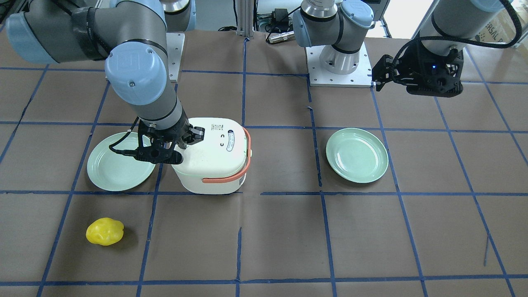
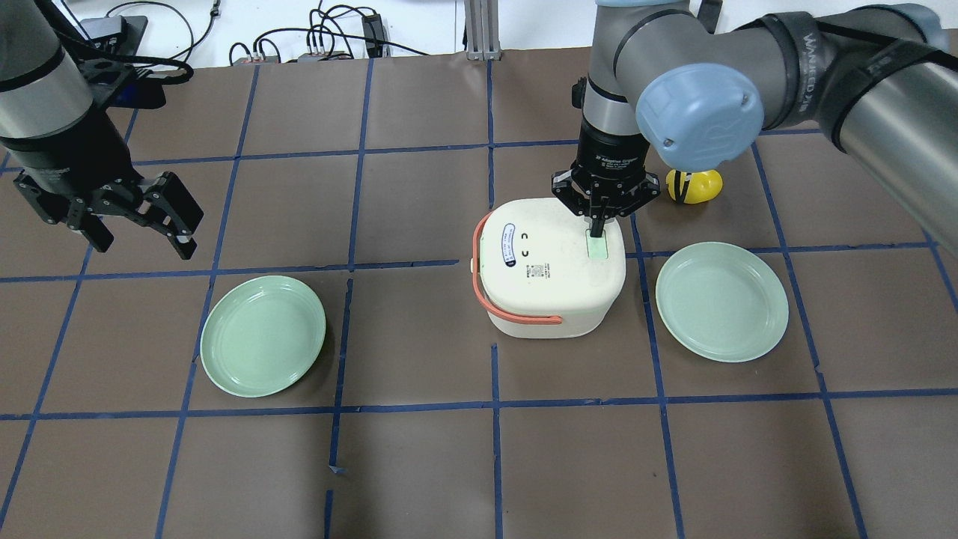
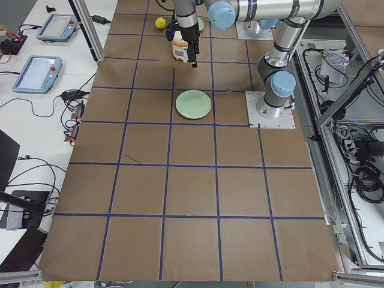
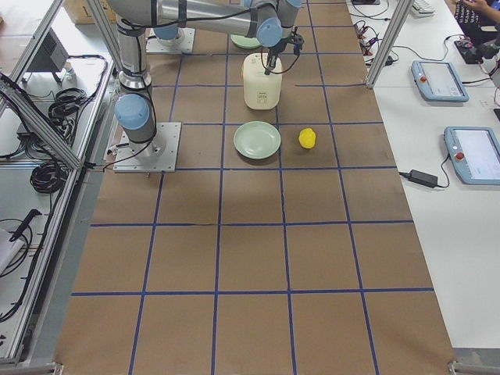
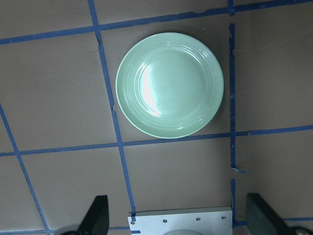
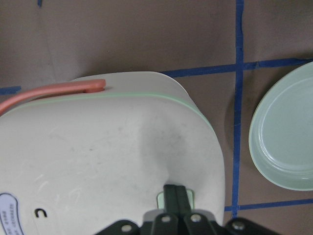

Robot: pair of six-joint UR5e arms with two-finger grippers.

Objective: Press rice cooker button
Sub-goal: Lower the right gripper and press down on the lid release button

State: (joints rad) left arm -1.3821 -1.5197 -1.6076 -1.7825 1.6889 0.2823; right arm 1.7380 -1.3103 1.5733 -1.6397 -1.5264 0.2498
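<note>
A white rice cooker [image 2: 550, 269] with an orange handle [image 2: 516, 317] stands mid-table; it also shows in the front view [image 1: 214, 154]. Its pale green button [image 2: 597, 248] sits on the lid's far right side. My right gripper [image 2: 596, 230] is shut, fingers together, with the tips down on that button. In the right wrist view the closed fingertips [image 6: 177, 198] touch the button [image 6: 161, 198]. My left gripper [image 2: 161, 224] is open and empty, high over the table's left side, far from the cooker.
One green plate [image 2: 263, 345] lies left of the cooker and another [image 2: 721, 301] right of it. A yellow lemon-like object [image 2: 694, 186] sits behind the right arm. The left wrist view looks down on a green plate [image 5: 169, 84].
</note>
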